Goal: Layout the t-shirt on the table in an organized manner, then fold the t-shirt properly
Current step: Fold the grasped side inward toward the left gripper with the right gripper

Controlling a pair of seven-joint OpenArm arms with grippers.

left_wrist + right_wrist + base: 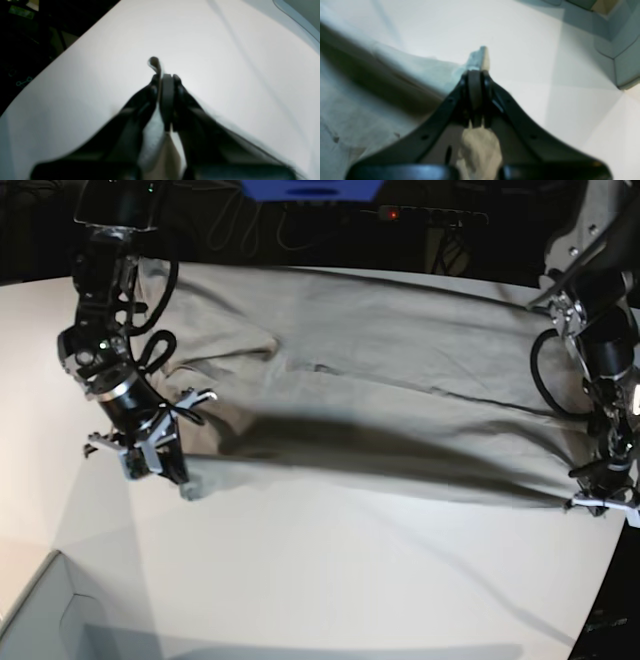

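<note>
Base view: right gripper (186,483) and left gripper (590,498) each pinch an edge of the t-shirt (400,380), stretched between the 2 above the table (350,580). No readable label or writing shows.

Black arms, looped black cables, silver joints

This looked like a robotics lab or test room rather than a home. A large white bench (330,570) with a curved edge filled the base view, with two black robot arms mounted at its 3 and 9 o'clock sides. Behind it, at 12 o'clock, the background was dark, with loose cables (245,225) and a small red indicator light (393,214) showing.
</note>
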